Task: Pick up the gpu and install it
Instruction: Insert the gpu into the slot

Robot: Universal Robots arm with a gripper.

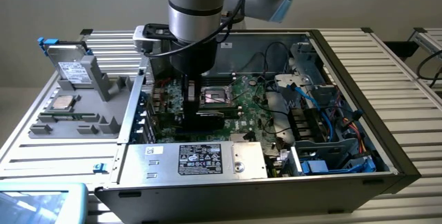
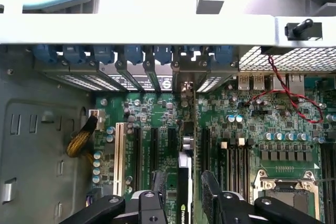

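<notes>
While the gripper (image 2: 181, 203) reached down into the open computer case (image 1: 359, 146), its two fingers (image 2: 157, 192) stood on either side of the gpu (image 2: 184, 182), an upright card seen edge-on with an Nvidia logo (only partly visible), standing in a slot of the green motherboard (image 2: 262, 129). Neighbouring slots lay free beside it, its bracket end met the rear slot covers (image 2: 131, 77), and the case rested on a slatted metal table (image 1: 407, 79) near a labelled power supply (image 1: 200, 159).
</notes>
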